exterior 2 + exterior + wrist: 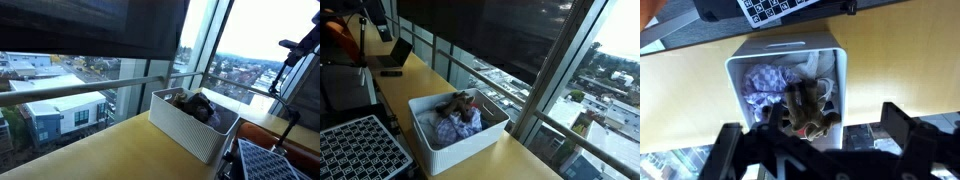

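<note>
Wooden counter (900, 60) along a tall window is bearing a white bin (735, 80). Reading left to right inside it, a purple checked cloth (765, 80) is lying against the left wall and a brown plush item (805, 108) is resting beside it, touching it. I am holding my gripper (812, 140) above the bin, jaws spread wide and grasping nothing.

I see a white rectangular plastic bin (790, 52) upright on the tan wooden counter (900, 60). It holds 3 things, touching: a crumpled lilac checked cloth (765, 80), a brown plush toy (808, 108) and a white cloth.
</note>
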Robot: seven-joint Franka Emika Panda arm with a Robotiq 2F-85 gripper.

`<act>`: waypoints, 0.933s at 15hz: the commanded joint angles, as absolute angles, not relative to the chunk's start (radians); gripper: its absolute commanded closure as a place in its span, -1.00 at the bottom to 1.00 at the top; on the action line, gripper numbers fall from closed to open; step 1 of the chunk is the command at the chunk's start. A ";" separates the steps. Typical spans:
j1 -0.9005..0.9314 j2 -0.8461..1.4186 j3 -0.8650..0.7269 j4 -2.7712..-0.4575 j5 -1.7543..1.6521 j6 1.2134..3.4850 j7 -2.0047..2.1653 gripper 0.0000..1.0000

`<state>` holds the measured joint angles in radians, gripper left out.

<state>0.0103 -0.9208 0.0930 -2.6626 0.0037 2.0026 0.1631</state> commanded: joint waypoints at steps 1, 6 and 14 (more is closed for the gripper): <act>0.008 -0.920 0.094 -2.661 0.005 2.001 0.161 -1.00; 0.008 -0.920 0.094 -2.661 0.005 2.001 0.161 -1.00; 0.004 -0.858 0.105 -2.641 -0.013 2.059 0.154 -1.00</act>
<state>0.0103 -0.9177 0.0931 -2.6648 0.0021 2.0063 0.1624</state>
